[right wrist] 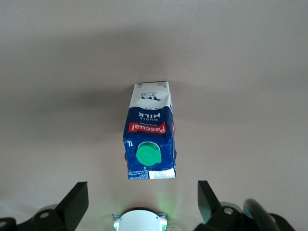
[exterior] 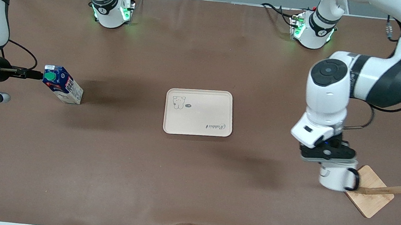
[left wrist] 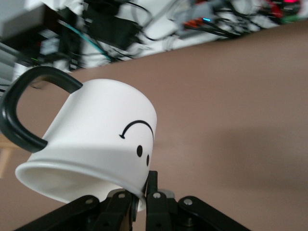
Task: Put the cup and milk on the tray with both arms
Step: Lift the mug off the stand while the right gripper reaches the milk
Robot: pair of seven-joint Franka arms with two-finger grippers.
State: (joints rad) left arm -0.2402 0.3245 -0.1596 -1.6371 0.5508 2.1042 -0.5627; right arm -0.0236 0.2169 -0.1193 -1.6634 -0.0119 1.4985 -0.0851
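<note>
**Cup gripped near the wooden stand, milk carton standing at the right arm's end**

Front view. We see the flat cream-beige rectangular tray lying bare at the middle of the brown surface. The small dark-blue milk carton with a round green cap stands on the surface toward the right arm's end, well apart from the tray. The right gripper sits just beside the carton's top at the cap side, its parts pointing at the carton. The left gripper is toward the left arm's end, directly on top of the white enamel-style cup with a black loop handle. The cup is beside the square wooden stand base, its handle turned toward that base; a thin wooden post with cross pegs rises from the base.

Left wrist view. We see the fingers clenched on the cup's rim, grasping the cup; the black smiley face and the handle are in plain sight, with brown surface past them.

Right wrist view. We see the fingers released and spread wide, with the milk carton lined up with the gap between them but not touched by either finger.
</note>
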